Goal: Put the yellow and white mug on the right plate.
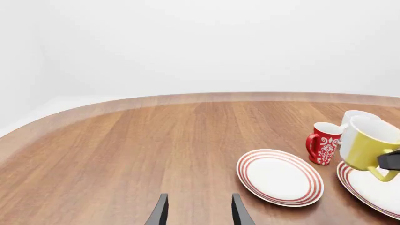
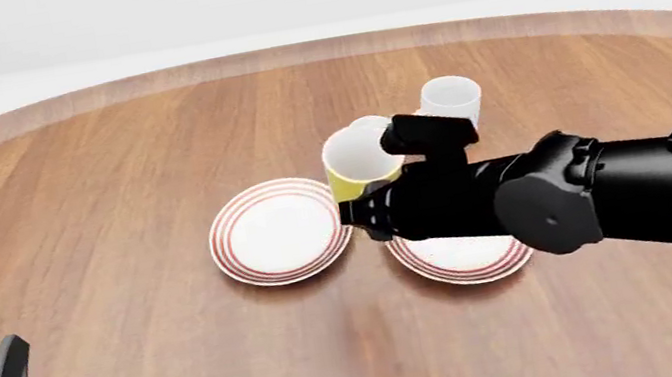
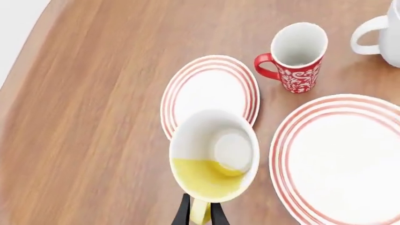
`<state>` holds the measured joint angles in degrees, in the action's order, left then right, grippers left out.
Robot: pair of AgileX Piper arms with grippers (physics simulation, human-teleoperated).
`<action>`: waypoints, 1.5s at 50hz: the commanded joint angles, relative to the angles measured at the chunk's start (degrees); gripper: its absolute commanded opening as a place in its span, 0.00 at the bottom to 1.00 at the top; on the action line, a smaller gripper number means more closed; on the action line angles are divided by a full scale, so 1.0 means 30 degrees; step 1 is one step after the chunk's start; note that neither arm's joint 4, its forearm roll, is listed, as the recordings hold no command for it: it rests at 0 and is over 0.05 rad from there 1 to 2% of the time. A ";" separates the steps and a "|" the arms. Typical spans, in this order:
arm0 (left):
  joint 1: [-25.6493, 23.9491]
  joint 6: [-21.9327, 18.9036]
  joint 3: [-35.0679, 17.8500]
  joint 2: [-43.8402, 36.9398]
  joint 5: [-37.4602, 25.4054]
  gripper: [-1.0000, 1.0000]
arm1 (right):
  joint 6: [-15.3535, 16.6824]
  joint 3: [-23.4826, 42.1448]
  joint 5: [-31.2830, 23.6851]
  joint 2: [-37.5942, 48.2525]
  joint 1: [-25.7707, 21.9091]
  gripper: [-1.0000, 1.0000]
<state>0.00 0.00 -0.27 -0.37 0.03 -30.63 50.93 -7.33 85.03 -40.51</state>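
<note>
- Mug (image 3: 212, 159), yellow outside and white inside, hung in the air with our right hand (image 3: 200, 212) clamped on its handle, so its mouth stayed upward.
- We held it above the gap between the two ringed plates, beside the right plate (image 3: 347, 157) and not yet on it.
- Our left hand (image 1: 198, 212) waited near the counter (image 2: 106, 184) edge, fingers apart, holding nothing.
- The red mug (image 3: 299, 52) stood behind the plates.

You are working in a bare simulated test scene, not a lived-in room: a rounded wooden tabletop (image 2: 106, 184) stands in blank white surroundings with no walls or furniture. Only crockery gives it a dining feel, a ringed plate (image 2: 279, 231) at the centre, mugs toward 12 o'clock.
</note>
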 commanded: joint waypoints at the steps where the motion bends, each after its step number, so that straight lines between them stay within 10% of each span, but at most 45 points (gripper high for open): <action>1: -0.0001 -0.0003 0.0000 0.0002 0.0001 1.00 | 0.0635 -0.0099 -0.0409 -0.0808 0.1550 0.00; 31: -0.0003 0.0004 0.0000 0.0002 0.0001 1.00 | 0.1029 -0.3576 0.3020 -0.1108 0.6622 0.00; 75: 0.0001 0.0006 0.0000 -0.0003 -0.0001 1.00 | -0.0072 -0.5336 0.7844 0.2592 0.6659 0.00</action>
<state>0.00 0.00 -0.27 -0.37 0.03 -29.20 36.16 12.73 90.29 -20.10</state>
